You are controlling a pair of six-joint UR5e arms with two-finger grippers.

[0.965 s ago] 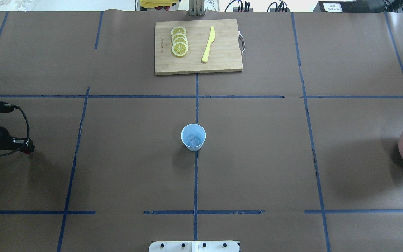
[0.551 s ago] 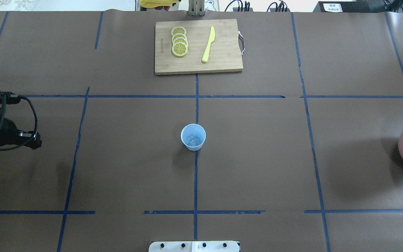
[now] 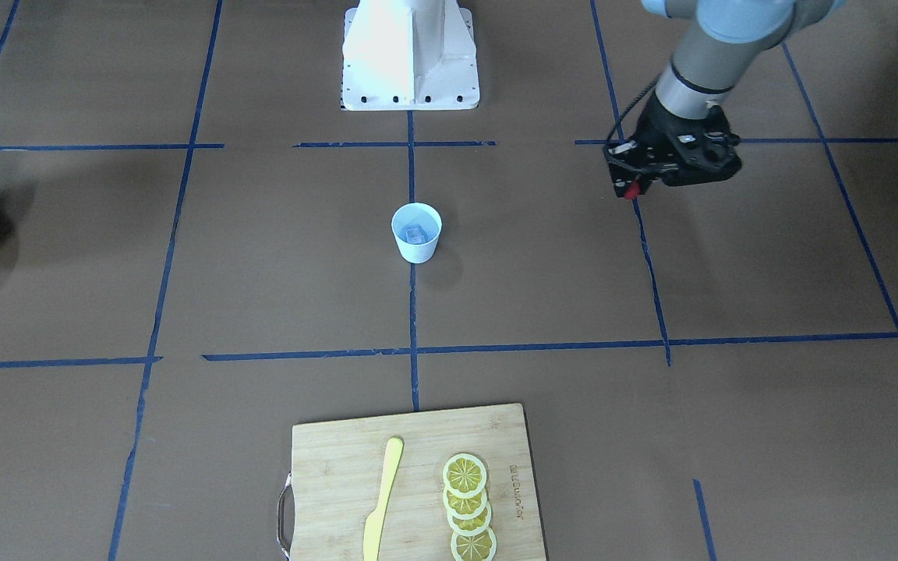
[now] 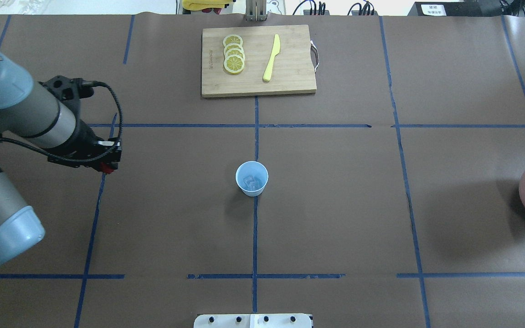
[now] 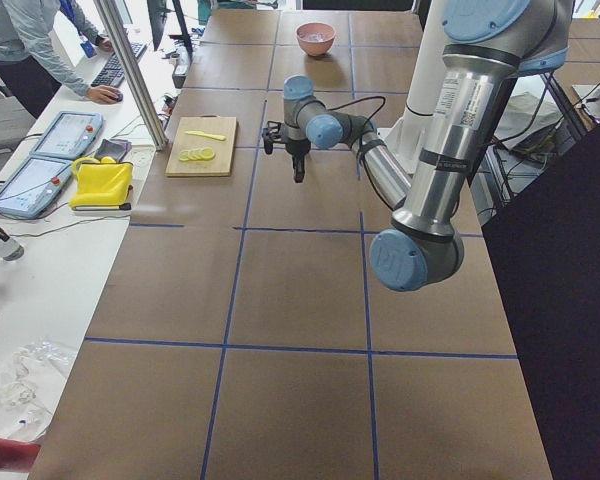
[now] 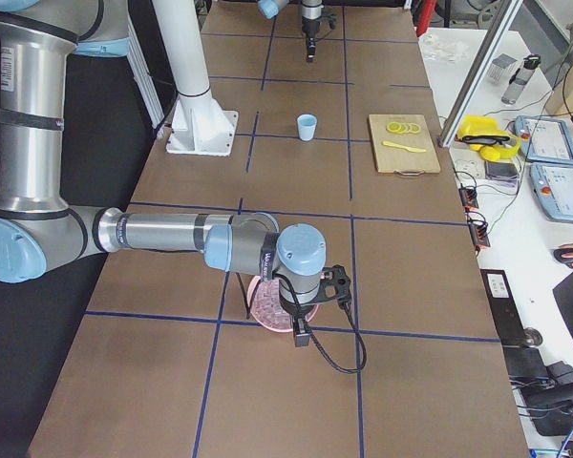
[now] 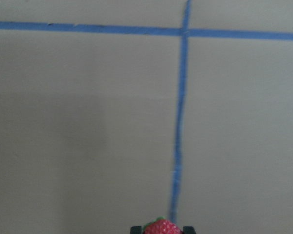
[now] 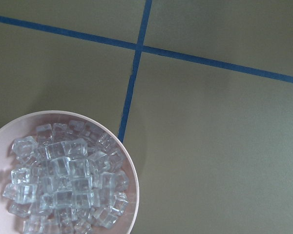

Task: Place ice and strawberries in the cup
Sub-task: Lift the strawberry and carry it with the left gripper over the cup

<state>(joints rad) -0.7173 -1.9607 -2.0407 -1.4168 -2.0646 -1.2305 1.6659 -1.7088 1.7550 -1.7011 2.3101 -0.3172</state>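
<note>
The pale blue cup (image 4: 252, 178) stands upright at the table's centre, with a few clear ice cubes (image 4: 251, 182) inside it. My left gripper (image 4: 106, 167) hovers to the cup's left, well apart from it, shut on a small red strawberry (image 7: 162, 227); the berry also shows as a red spot under the fingers (image 3: 632, 190). More ice (image 8: 63, 180) fills the pink bowl (image 8: 132, 195) at the far right. My right gripper (image 6: 301, 334) hangs over that bowl; it shows only in the exterior right view, so I cannot tell whether it is open or shut.
A wooden cutting board (image 4: 290, 68) at the table's far side carries several lemon slices (image 4: 234, 53) and a yellow knife (image 4: 271, 58). Blue tape lines cross the brown table cover. A person leans over a side table (image 5: 40, 40) beyond the board.
My left arm has swung in from the table's left edge toward the centre, carrying the strawberry closer to the cup. The cup and bowl have not moved.
</note>
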